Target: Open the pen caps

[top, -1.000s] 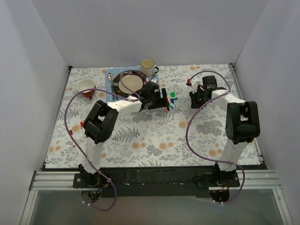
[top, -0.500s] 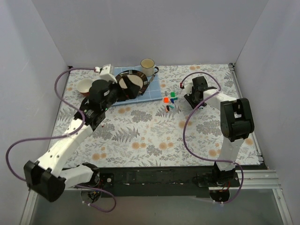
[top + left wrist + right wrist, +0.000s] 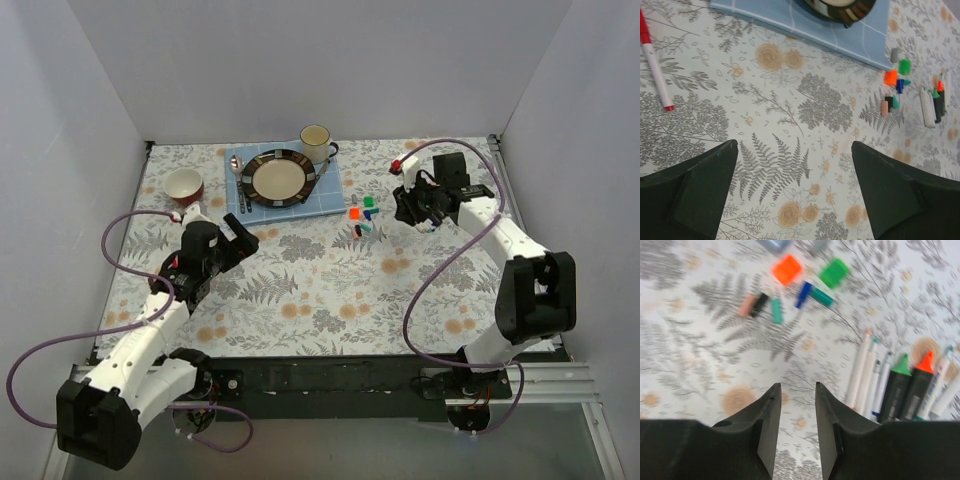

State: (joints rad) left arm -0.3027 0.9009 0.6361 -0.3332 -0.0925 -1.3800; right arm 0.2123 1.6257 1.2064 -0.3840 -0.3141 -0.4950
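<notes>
Pen caps (image 3: 362,212): a loose cluster lying on the floral tablecloth (image 3: 330,290), just off the near right corner of the blue mat (image 3: 330,195). The right wrist view shows an orange cap (image 3: 787,269) and a green cap (image 3: 834,272), both stubby. Below them are a blue cap (image 3: 802,294) and a teal cap (image 3: 821,296) touching end to end, then a pink (image 3: 746,305), a black (image 3: 760,304) and a second teal piece (image 3: 776,310) side by side. Pens (image 3: 860,367): slim white barrels in a row just right of the caps, beside two black markers (image 3: 896,390) with bare green and orange tips. One more white pen with red ends (image 3: 655,65) lies well apart, to the left. Right gripper (image 3: 797,387): poised over the cloth by the pen row, fingers drawn near with a narrow gap, nothing between them. Left gripper (image 3: 794,144): well left of the caps, fingers spread wide, empty. On the mat are a plate (image 3: 280,178) and a spoon (image 3: 235,168). A mug (image 3: 316,140) stands behind, a red bowl (image 3: 185,185) to the left.
</notes>
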